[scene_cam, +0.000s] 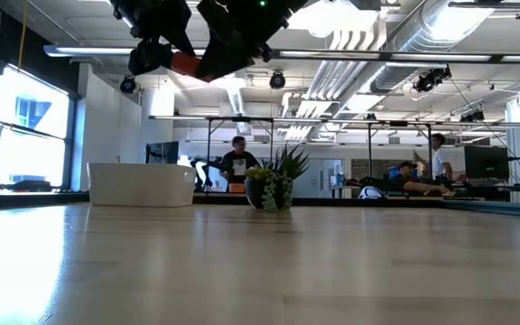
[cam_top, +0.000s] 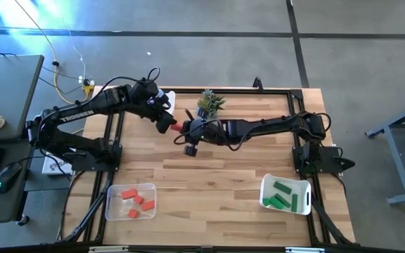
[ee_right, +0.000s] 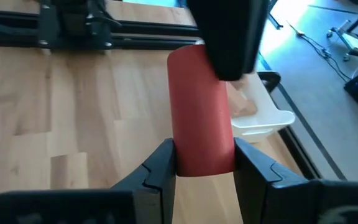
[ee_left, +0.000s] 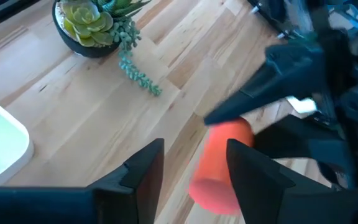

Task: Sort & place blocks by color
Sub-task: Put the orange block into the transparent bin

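A red block, a short round bar, hangs high above the table's far middle, between my two grippers. My right gripper is shut on one end of it. My left gripper faces it from the table's left and stands open, its fingers on either side of the block's other end. In the high view the red block shows between my left gripper and my right gripper. In the low view the red block sits under the dark fingers at the top. My right gripper pinches the block's near end between its two fingers, coming from the table's right and slanting down. The block sticks out forward past the fingertips, in line with them, clear of the table. My left gripper has one finger close against the block's other end and a gap at the other finger; whether it touches, I cannot tell.
A potted plant stands just beyond the grippers. A clear bin with red blocks is at the near left, a white bin with green blocks at the near right, and a white bin holding a tan block at the far left.
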Controlling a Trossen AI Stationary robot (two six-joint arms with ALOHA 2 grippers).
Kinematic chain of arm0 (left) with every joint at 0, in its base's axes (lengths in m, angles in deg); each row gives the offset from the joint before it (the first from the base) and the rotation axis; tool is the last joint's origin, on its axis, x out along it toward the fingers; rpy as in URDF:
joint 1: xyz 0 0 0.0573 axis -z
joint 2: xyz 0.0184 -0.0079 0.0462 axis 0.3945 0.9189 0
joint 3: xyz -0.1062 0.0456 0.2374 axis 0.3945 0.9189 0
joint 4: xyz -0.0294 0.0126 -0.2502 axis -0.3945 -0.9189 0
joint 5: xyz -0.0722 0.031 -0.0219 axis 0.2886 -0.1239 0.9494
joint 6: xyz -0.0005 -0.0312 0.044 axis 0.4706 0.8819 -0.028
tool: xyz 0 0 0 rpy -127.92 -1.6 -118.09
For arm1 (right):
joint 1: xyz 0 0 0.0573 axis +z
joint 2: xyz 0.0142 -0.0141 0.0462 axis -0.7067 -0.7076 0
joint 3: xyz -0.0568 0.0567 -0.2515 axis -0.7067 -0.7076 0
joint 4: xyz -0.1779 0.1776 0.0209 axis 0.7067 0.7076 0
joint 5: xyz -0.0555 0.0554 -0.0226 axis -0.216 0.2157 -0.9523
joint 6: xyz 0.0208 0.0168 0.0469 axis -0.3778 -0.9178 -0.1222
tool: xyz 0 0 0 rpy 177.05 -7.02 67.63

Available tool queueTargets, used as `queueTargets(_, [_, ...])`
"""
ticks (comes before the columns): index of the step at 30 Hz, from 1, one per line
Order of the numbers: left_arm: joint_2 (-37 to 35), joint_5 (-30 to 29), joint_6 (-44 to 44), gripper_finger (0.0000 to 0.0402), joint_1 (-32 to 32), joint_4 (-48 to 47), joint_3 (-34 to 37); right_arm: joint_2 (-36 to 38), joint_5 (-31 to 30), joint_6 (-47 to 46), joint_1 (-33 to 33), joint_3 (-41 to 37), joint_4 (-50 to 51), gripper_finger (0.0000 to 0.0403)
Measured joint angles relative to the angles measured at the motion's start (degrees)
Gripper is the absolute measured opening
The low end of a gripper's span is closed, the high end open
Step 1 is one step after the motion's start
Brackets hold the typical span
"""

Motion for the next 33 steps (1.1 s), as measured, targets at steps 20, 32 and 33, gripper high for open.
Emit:
queueTargets(20, [0.0,4.0,0.9,0.0230,0.0,-0.4,0.0,0.0,-2.7,0.1,-0.5,0.0,-3.7,0.0096])
queueTargets(32, [0.0,2.8,0.9,0.0197,0.0,0.0,0.0,0.0,-2.8,-0.1,-0.6,0.0,-4.8,0.0096])
queueTargets(33, [0.0,2.7,0.9,0.0189,0.0,0.3,0.0,0.0,-2.8,-0.5,-0.6,0.0,-4.8,0.0096])
